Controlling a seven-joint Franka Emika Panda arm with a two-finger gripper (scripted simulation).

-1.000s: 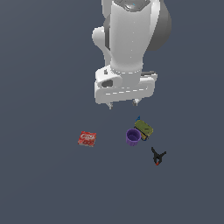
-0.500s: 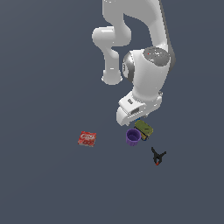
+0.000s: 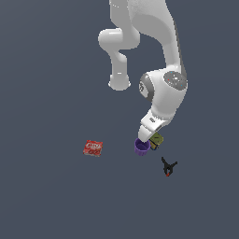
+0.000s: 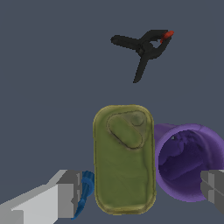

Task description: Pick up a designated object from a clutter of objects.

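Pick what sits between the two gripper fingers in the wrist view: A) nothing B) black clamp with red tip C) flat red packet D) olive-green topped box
D: the olive-green topped box lies between the open gripper fingers, with the purple cup right beside it and the black clamp apart.

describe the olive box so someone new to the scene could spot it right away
Follow the white arm down to its gripper. Between the open fingers lies the olive-green box, a rounded oblong, flat on top. The round, hollow purple cup sits against one side, and a small blue piece against the other.
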